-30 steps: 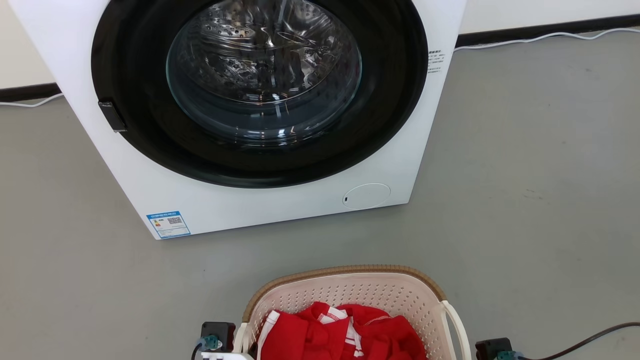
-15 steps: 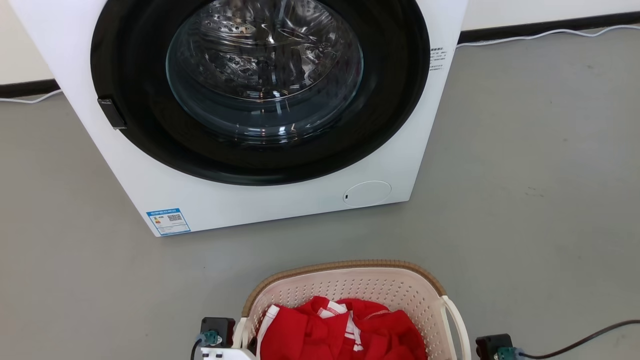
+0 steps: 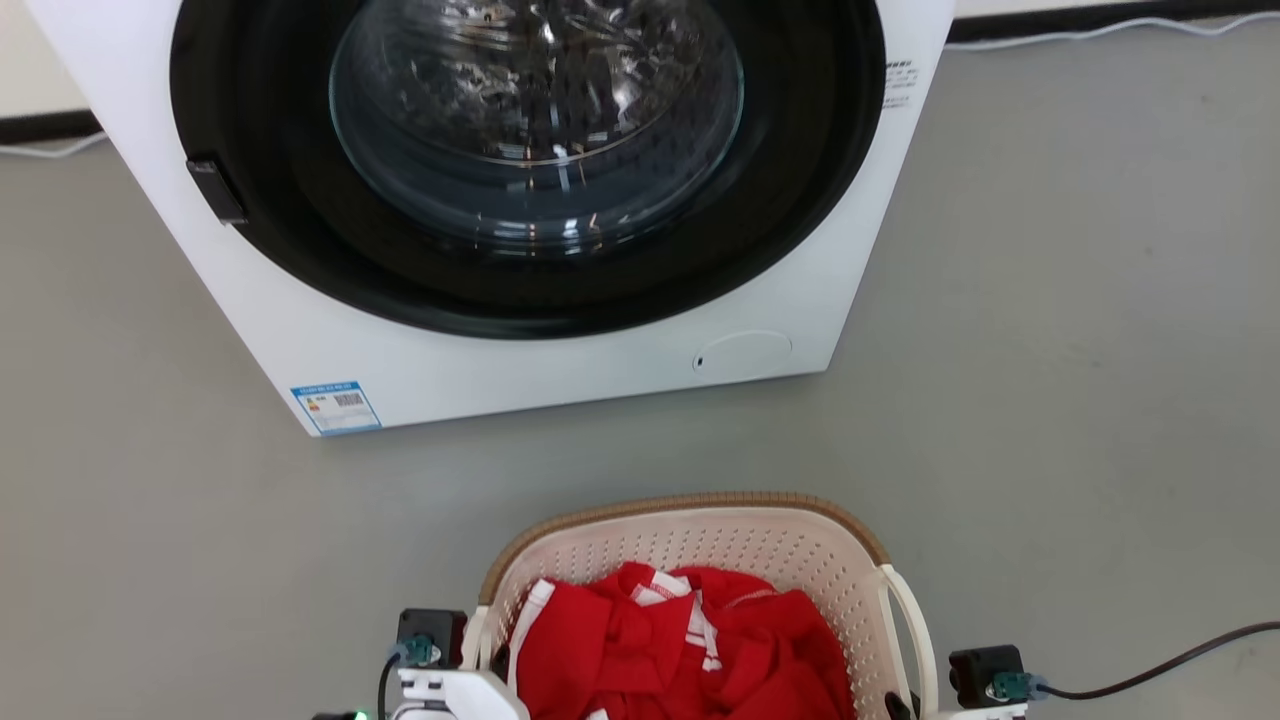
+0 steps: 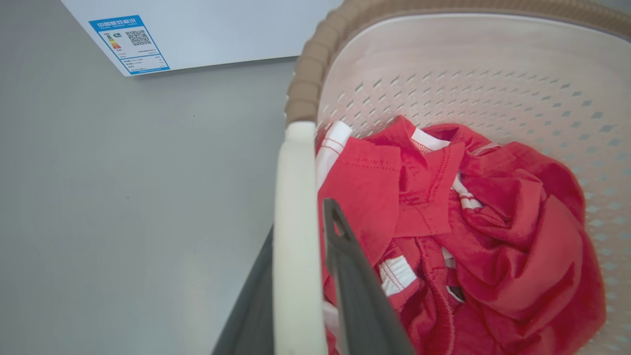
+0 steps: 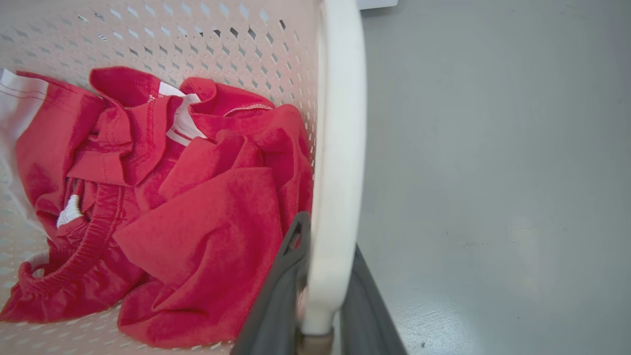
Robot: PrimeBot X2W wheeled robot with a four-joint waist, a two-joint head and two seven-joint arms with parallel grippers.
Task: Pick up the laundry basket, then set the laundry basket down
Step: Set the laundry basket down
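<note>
The laundry basket (image 3: 700, 548) sits between the two hands, gripped by its white loop handles. The left hand (image 4: 298, 222) has its dark fingers (image 4: 355, 286) clamped on the left handle (image 4: 292, 167), with the cream wall and red clothes (image 4: 493, 236) just to that hand's right. The right hand (image 5: 328, 236) is clamped on the right handle (image 5: 339, 123), with the clothes to its left. A white washing machine (image 3: 560, 370) stands beyond both hands on the grey floor (image 3: 1050, 350).

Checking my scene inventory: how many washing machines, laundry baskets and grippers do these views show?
washing machine: 1
laundry basket: 1
grippers (left gripper, right gripper): 2
Total: 4
</note>
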